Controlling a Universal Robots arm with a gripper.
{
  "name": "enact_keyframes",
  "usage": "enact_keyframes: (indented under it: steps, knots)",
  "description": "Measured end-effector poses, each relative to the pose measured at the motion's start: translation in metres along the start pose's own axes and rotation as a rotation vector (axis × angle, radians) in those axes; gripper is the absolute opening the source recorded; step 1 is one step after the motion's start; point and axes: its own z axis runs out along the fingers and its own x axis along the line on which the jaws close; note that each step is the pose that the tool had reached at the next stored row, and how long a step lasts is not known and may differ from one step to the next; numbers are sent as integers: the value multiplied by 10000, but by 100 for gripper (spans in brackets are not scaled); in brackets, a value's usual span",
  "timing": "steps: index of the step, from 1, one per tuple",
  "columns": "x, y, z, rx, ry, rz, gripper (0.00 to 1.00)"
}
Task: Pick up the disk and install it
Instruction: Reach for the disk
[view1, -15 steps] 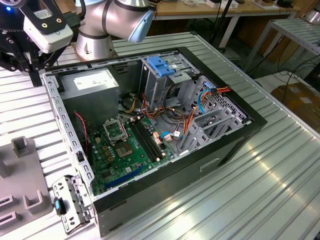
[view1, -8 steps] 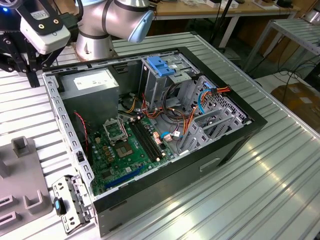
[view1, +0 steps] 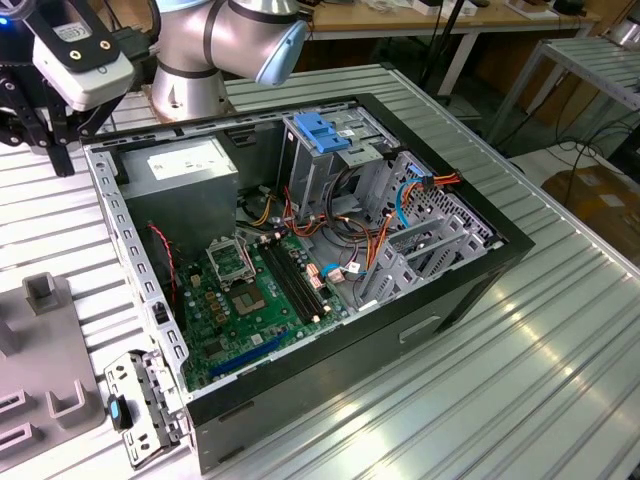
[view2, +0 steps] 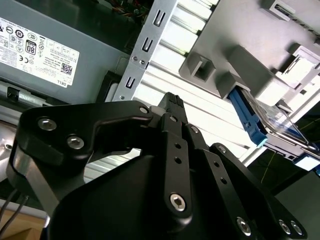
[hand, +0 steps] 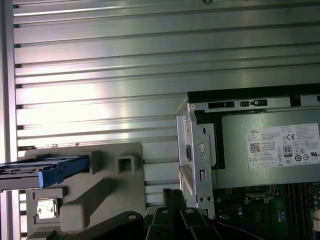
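Ribbed, glossy silver metal bench (view1: 560, 340); matt grey moulded plastic holder (hand: 115, 190); smooth blue plastic rails (hand: 67, 166) on flat silver-grey metal disk (hand: 20, 172).

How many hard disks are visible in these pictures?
1. The disk sits in the grey holder on the table, beside the computer case, seen in both wrist views. Others may be hidden inside the case.

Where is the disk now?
In both wrist views, the disk sits in the grey holder on the table, outside the case.
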Motion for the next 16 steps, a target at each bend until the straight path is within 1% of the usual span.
enact_keyframes:
  steps: [6,10,13,16]
  knots:
    - [35,-3,9,2,32,2,11]
    - [59,-5,15,5,63,3,11]
    - [90,-8,24,8,102,5,11]
    - [111,-10,28,10,121,5,11]
